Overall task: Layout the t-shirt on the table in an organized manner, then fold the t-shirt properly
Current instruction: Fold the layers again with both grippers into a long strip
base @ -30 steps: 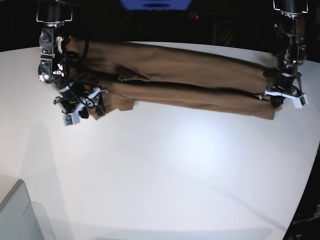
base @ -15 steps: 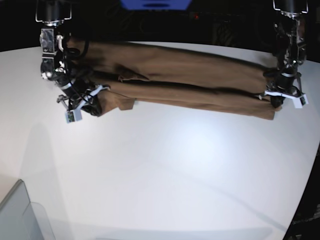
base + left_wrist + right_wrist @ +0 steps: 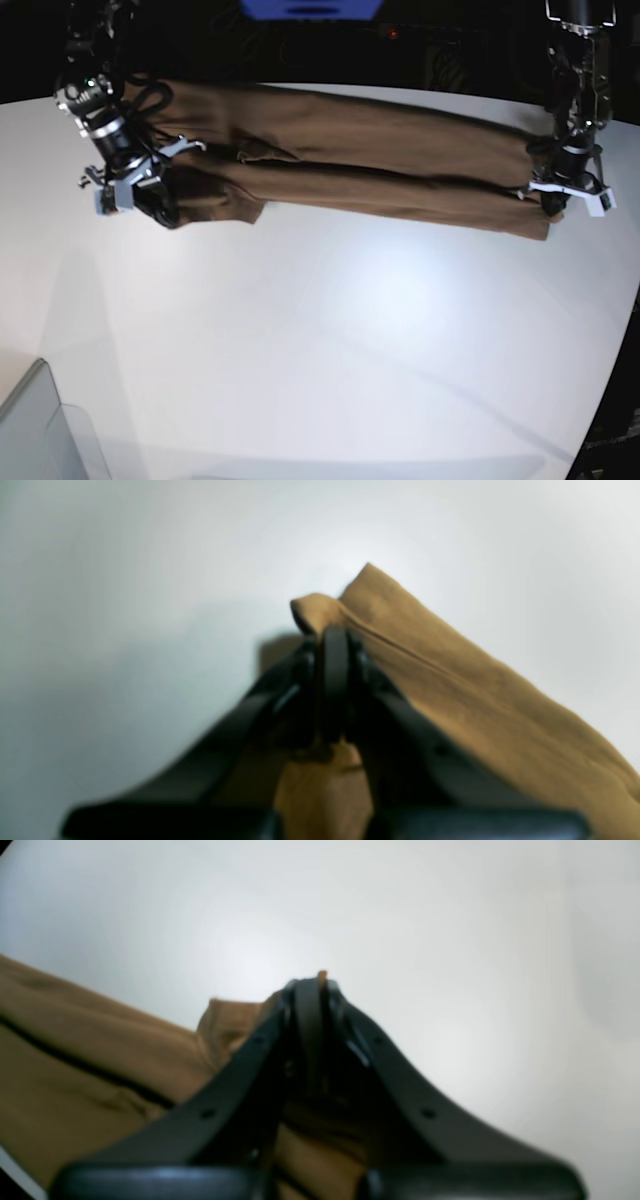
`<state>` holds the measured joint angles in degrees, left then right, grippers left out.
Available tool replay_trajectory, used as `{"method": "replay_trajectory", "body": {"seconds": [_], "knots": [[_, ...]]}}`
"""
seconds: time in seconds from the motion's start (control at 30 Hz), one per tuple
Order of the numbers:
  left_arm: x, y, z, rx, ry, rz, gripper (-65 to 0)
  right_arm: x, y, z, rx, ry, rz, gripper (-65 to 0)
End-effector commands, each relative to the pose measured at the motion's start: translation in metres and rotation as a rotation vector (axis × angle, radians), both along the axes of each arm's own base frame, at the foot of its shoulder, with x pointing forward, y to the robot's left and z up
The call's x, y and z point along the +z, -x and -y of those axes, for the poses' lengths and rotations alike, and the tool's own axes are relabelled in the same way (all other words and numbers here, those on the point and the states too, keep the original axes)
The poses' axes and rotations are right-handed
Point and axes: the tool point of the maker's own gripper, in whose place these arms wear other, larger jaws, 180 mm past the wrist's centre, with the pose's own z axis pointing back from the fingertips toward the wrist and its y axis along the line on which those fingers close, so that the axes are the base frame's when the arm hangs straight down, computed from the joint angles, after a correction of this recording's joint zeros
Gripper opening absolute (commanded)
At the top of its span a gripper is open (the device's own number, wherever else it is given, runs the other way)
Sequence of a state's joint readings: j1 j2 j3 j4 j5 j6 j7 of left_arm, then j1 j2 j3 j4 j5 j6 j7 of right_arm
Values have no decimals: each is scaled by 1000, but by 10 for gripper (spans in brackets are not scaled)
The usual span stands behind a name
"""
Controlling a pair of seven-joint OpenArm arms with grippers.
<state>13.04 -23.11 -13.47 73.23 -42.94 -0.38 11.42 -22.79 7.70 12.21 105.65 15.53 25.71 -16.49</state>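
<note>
Bin [image 3: 45, 440]: clear grey, at the near left corner of the table, only partly in the base view.
Right gripper [image 3: 160, 210]: at the left of the base view, close to the far left edge of the table; jaws pressed together on the left end of the t-shirt. In the right wrist view [image 3: 310, 990] the black fingers meet with a sliver of brown cloth showing at their tip and more cloth bunched under them.
Table [image 3: 330, 340]: white, smooth, with a curved far edge; the wide near part carries nothing but the bin at its corner.
T-shirt [image 3: 370, 160]: brown, drawn out as a long band along the far edge of the table, running from the right gripper to the left gripper. It lies in two long layers with a dark crease between them; the near layer ends in a short flap beside the right gripper. Whether the middle touches the tabletop or hangs just above it, I cannot tell.
Left gripper [image 3: 553, 203]: at the right of the base view, near the far right edge; closed on the right end of the shirt. In the left wrist view [image 3: 334, 640] the fingers are clamped together with a folded cloth corner poking past their tip and the hem trailing off to the right.
</note>
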Motion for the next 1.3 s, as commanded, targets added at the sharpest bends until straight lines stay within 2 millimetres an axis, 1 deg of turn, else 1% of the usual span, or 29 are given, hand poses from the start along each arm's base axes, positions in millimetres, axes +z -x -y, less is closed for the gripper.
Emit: {"method": "replay_trajectory", "body": {"seconds": [0.0, 0.1, 0.23, 0.4, 0.5, 0.57, 0.67, 0.73, 0.8, 0.87, 1.03, 1.1, 1.27], "knots": [[1, 1, -5, -1, -11, -15, -647, 12, 4, 3, -7, 4, 34, -650], [1, 1, -5, -2, -13, -15, -647, 10, 28, 8, -29, 14, -1, -650], [2, 0, -5, -2, -13, -14, -647, -7, 55, 10, -59, -1, -74, -650], [2, 0, -5, -2, -12, -13, -648, -22, 80, 3, -70, -26, -148, -650], [3, -1, -5, 0, -12, -10, -648, -41, 92, -1, -96, -60, -205, -650], [3, -1, -5, -2, -12, -10, -648, -58, 93, 0, -109, -78, -239, -650], [3, -1, -6, 1, -13, -9, -646, -88, 92, -3, -103, -104, -302, -650], [4, -1, -5, -1, -13, -7, -646, -101, 88, -2, -98, -112, -315, -650], [4, -1, -6, -3, -15, -8, -645, -107, 83, -4, -101, -129, -301, -650], [5, -1, -7, -3, -20, -10, -645, -112, 78, 2, -104, -124, -300, -650], [5, 0, -10, 3, -21, -11, -635, -113, 63, 13, -108, -104, -285, -650], [3, 4, -10, 2, -20, -17, -588, -111, 60, 17, -99, -91, -279, -650], [3, 7, -10, -1, -21, -20, -404, -110, 58, 19, -100, -85, -273, -650]]}}
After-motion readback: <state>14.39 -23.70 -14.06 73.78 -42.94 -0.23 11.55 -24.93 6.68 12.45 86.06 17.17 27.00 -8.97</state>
